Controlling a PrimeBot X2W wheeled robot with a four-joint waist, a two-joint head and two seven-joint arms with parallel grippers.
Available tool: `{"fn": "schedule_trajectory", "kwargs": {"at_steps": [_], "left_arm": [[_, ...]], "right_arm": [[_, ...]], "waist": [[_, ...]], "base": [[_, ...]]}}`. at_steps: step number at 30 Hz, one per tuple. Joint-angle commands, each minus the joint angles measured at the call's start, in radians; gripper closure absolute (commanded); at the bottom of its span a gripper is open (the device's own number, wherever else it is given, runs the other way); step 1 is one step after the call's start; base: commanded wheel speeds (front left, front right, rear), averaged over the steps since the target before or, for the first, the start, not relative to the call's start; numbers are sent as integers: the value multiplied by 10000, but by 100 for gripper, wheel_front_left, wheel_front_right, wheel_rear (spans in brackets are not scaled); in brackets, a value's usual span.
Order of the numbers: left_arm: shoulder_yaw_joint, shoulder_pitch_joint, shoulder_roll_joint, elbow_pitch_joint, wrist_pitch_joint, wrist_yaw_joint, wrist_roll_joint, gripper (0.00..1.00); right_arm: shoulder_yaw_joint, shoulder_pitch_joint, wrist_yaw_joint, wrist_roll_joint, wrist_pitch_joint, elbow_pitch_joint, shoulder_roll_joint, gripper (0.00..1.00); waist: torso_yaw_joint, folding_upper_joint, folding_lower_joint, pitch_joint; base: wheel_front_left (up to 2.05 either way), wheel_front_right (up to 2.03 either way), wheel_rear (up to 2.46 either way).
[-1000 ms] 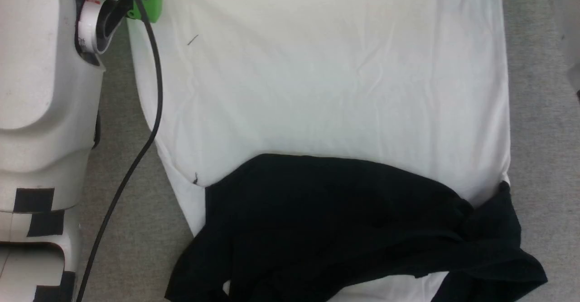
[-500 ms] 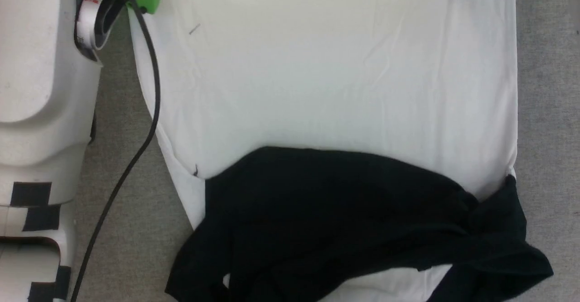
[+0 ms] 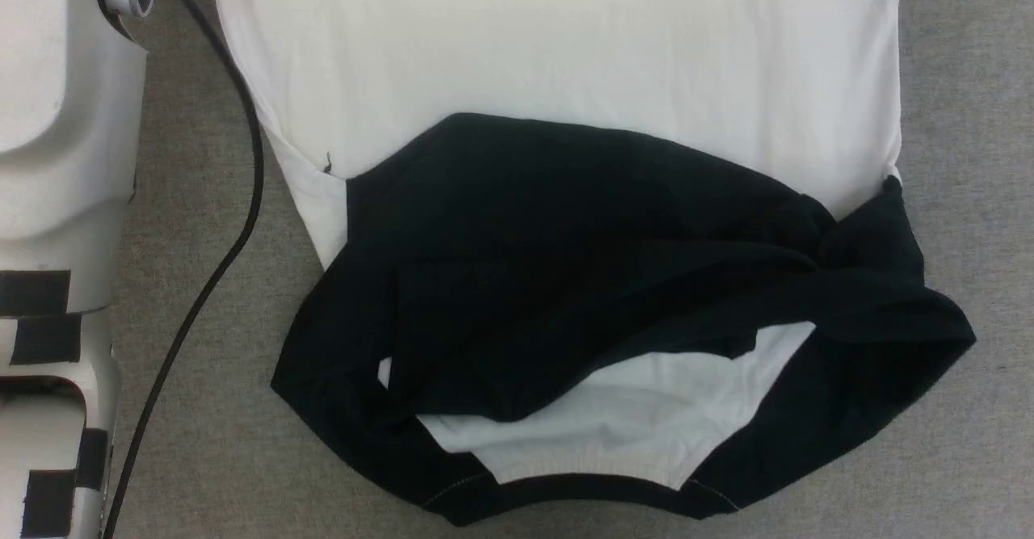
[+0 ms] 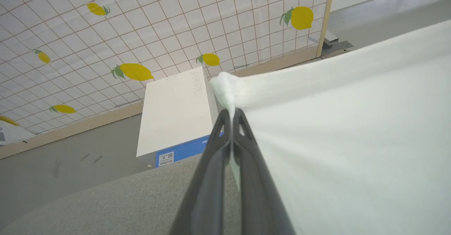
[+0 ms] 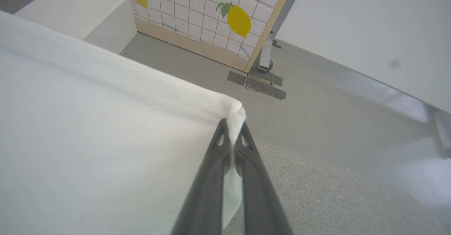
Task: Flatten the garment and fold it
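- left jaws: clenched on one white corner [image 4: 225, 85] of the garment [image 3: 565, 54].
- between the jaws: white body held taut and smooth; flattening judged partly done, no fold made yet.
- right jaws: clenched on the other white corner [image 5: 236, 112].
- far from both jaws: black sleeves [image 3: 582, 232] lie bunched and twisted on the bench [image 3: 961, 135]; their layering is hard to read, and the head view cuts off the hem.

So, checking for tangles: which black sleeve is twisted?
The sleeve on the robot's right, bunched into a knot-like twist; the left sleeve lies flatter.
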Motion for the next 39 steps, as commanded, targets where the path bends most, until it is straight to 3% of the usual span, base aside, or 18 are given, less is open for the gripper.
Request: {"fn": "schedule_trajectory", "kwargs": {"at_steps": [1,5,9,16,22,27,31,39], "left_arm": [[41,-119,96,142,-274,66,53,100],[9,225,93,320,-932,-100,-116,100],[-58,993,148,174,-1225,-575,-530,100],[-102,3673,584,-1248,-1512,-1076,-1371,100],[180,6793,962,-3074,-1633,-761,-2072,100],[451,9270,1081,-4270,-1651,-327,-2669,100],[495,10727,1029,-4784,-1676,-116,-3048,100],[184,12349,772,-4867,-1812,-124,-3530,100]], "right_arm": [[60,0,-23,-48,-328,32,-18,100],[532,407,-23,332,-886,-2,-63,100],[1217,1164,-23,1084,-1189,-438,-290,100],[2190,3601,-23,2831,-1393,-2541,-1137,100],[2121,6496,-23,3447,-1199,-4937,-2072,100],[1299,8806,-23,3441,-664,-6450,-2473,100],[638,10477,-23,3258,10,-7570,-2544,100],[-214,12992,-23,2957,1290,-9182,-2320,100]], "waist": [[-15,69,-1,-173],[19,69,-1,-624],[60,69,-1,-1267],[119,69,-1,-2855],[158,69,-1,-4090],[168,69,-1,-4664],[229,69,-1,-4871],[315,69,-1,-4985]], "base": [[0,0,0],[0,0,0],[0,0,0],[0,0,0],[0,0,0],[0,0,0],[0,0,0],[0,0,0]]}}
